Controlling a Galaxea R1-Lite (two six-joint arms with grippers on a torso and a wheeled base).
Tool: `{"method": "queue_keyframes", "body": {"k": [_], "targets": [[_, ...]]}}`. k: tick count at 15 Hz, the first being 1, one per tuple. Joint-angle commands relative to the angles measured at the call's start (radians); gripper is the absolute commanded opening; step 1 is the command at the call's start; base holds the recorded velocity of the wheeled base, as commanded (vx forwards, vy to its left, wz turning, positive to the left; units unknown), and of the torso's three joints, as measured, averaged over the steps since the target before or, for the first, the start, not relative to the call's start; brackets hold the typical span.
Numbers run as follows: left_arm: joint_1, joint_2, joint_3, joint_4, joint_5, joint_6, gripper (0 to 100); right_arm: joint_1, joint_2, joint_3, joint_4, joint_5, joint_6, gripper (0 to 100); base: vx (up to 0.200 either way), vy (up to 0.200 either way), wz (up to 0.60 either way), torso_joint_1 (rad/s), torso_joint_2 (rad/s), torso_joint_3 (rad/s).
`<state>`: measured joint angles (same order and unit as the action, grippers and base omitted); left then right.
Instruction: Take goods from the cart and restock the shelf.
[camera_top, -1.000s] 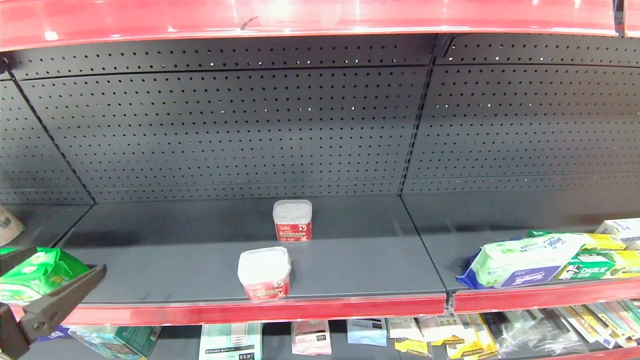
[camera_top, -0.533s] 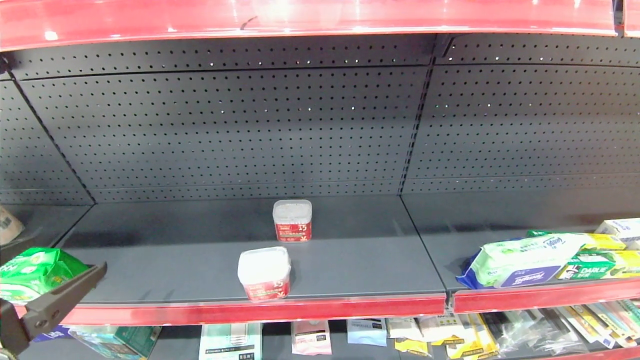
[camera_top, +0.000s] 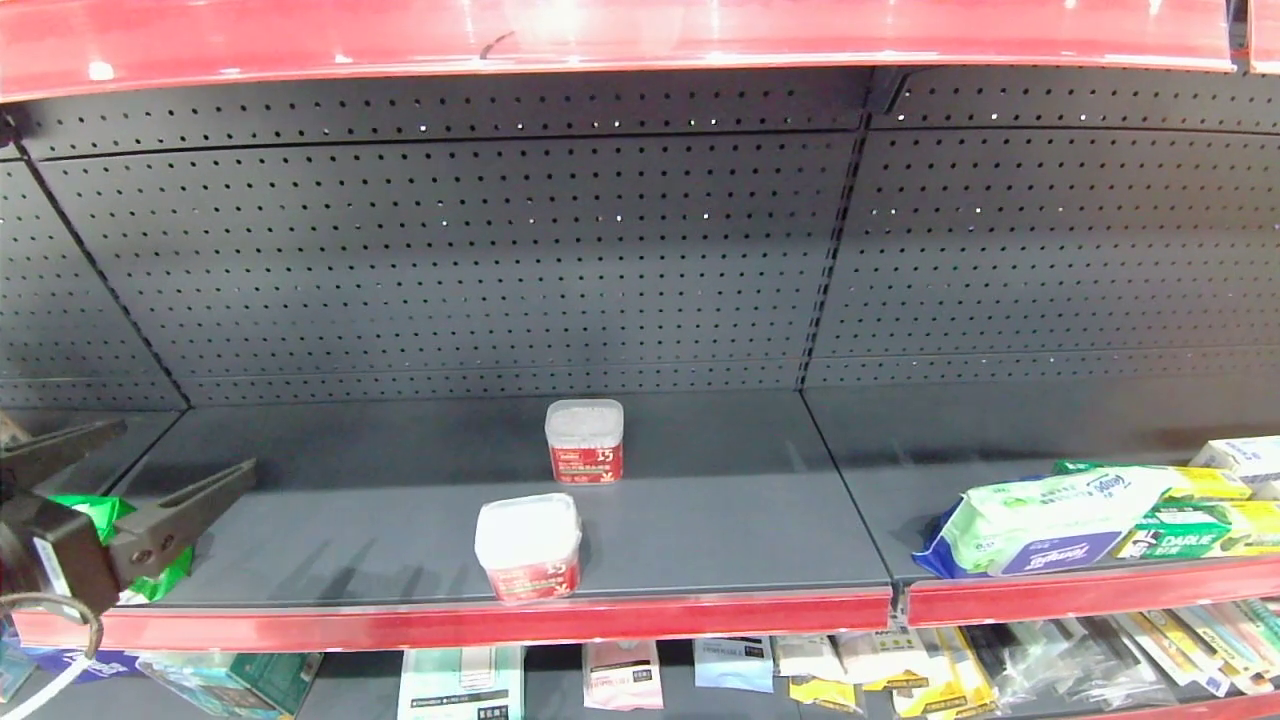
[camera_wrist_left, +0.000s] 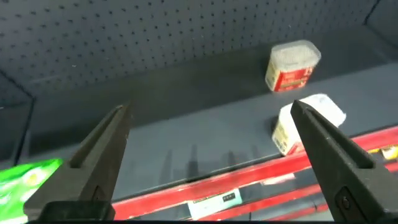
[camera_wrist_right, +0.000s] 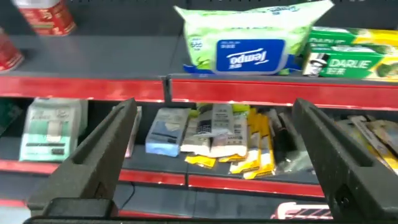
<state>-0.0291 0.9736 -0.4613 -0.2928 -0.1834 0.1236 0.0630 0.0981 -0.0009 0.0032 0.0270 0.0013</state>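
Two white tubs with red labels stand on the dark grey shelf. One tub is upright in the middle, and the other tub leans slightly at the front red edge. My left gripper hangs open and empty over the shelf's left end, well left of both tubs. The left wrist view shows the left gripper with the far tub and the near tub beyond one finger. My right gripper is open and empty, facing the shelf front lower down.
A green pack lies behind the left gripper at the shelf's left end. A wet-wipe pack and toothpaste boxes fill the right bay. Small packets lie on the lower shelf. The perforated back panel closes the rear.
My left gripper has risen and moved right over the shelf's left end; both fingers now show and partly cover the green pack. The tubs have not moved.
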Motion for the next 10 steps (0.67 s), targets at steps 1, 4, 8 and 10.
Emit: {"method": "queue_keyframes", "body": {"k": [1, 4, 8, 10], "targets": [[0.0, 0.027, -0.022, -0.002, -0.019, 0.002, 100, -0.002, -0.005, 0.001, 0.0, -0.007, -0.004, 100, 0.0, 0.0, 0.0, 0.0, 0.0, 0.0], [-0.002, 0.054, -0.037, 0.001, -0.021, 0.002, 100, -0.025, -0.009, -0.001, 0.0, -0.007, -0.003, 100, 0.0, 0.0, 0.0, 0.0, 0.0, 0.0], [-0.002, 0.057, -0.031, 0.0, -0.062, 0.001, 100, -0.063, -0.092, -0.001, 0.0, -0.007, -0.004, 100, 0.0, 0.0, 0.0, 0.0, 0.0, 0.0], [-0.002, 0.065, -0.031, -0.002, -0.071, 0.002, 100, -0.065, -0.097, 0.001, 0.0, -0.007, 0.005, 100, 0.0, 0.0, 0.0, 0.0, 0.0, 0.0]]}}
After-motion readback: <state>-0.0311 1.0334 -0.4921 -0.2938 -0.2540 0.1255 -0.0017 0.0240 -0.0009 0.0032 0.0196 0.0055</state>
